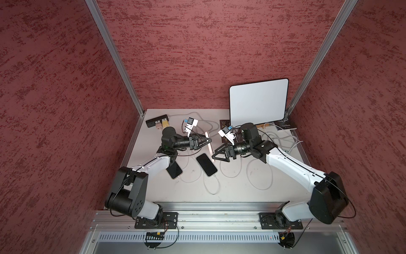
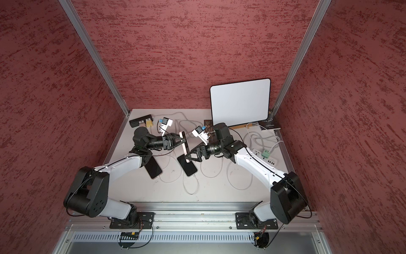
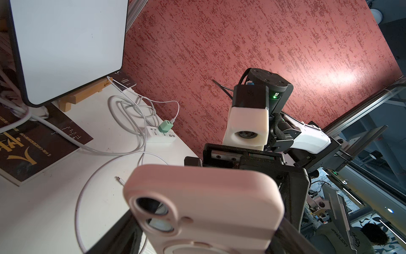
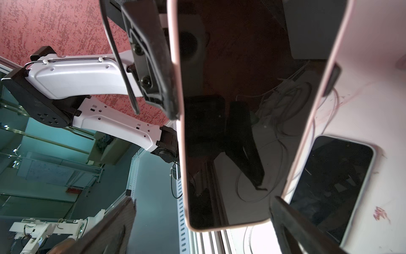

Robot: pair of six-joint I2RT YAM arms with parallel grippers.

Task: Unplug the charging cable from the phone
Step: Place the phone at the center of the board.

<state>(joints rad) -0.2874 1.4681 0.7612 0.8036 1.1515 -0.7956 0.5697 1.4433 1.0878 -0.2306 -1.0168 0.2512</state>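
Phone (image 1: 207, 134), pink case: held on edge above the table (image 1: 241, 189) near mid-table, dark screen facing the right arm, camera end up by the left wrist camera. Left claw (image 1: 209, 141) pinches it across its thin sides. Right claw (image 1: 216, 154) spread wide; in the right wrist view the phone's lower end sits between its fingers (image 4: 292, 222), contact unclear. White cable (image 3: 92, 182) loops over the table, its bare plug tip (image 3: 118, 178) lying free on the surface, apart from the phone. Two dark phones (image 1: 206, 164) lie flat below, each with a white lead at its near end. White-faced panel (image 1: 258, 102) leans at back right; green charger (image 3: 165, 126) sits in a power strip (image 3: 160, 137).
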